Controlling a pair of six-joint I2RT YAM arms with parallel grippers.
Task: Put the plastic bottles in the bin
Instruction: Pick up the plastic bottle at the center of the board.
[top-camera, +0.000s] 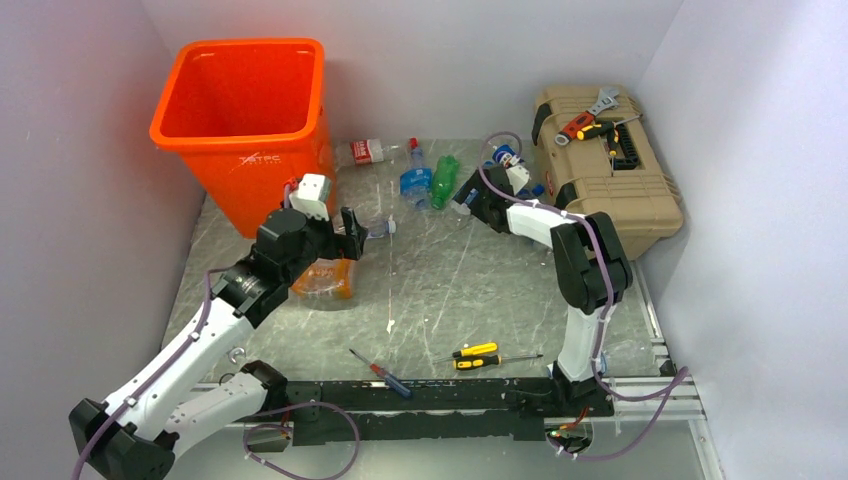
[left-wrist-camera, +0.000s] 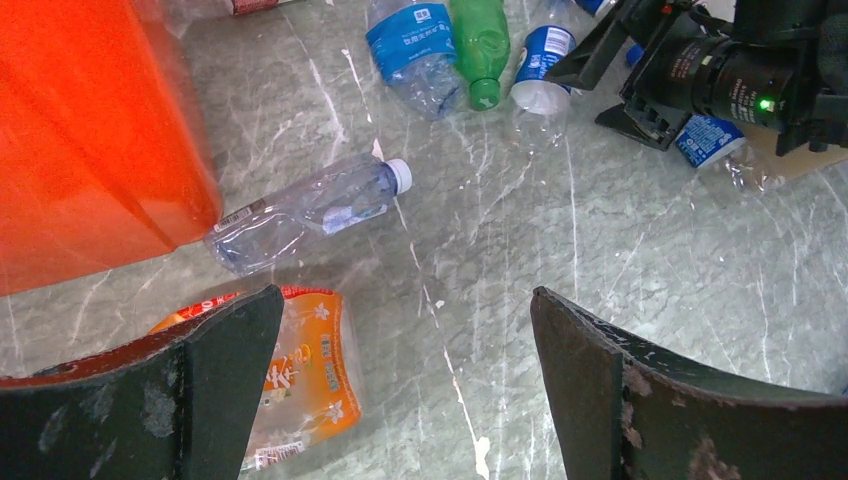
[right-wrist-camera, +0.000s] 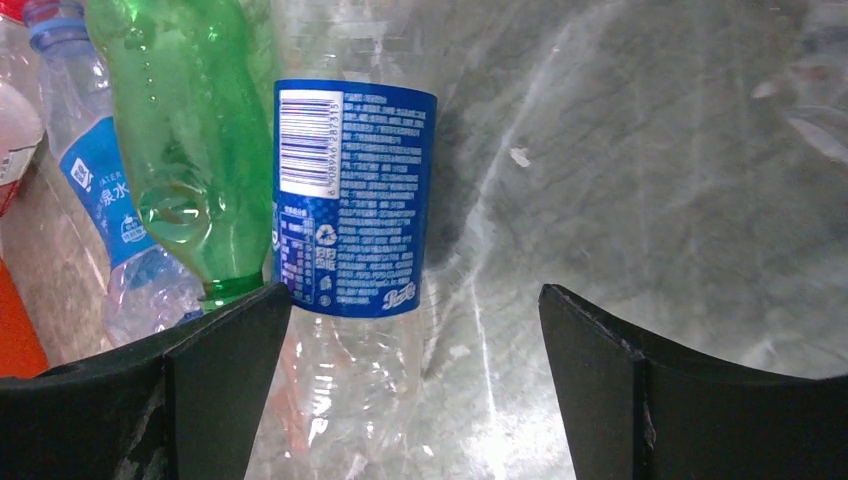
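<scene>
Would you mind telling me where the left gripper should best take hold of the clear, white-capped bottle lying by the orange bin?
Probably the clear bottle is best taken across its mid-body, from above, jaws spanning its narrow width: it lies flat on its side, its base end close to the bin, leaving little room there.

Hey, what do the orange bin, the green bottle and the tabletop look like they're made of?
Orange bin: probably moulded plastic, smooth and glossy, with a rolled rim.
Green bottle: thin see-through plastic, visibly dented.
Tabletop: grey with pale veins like marble, slightly shiny; it could be stone or a printed laminate.
</scene>
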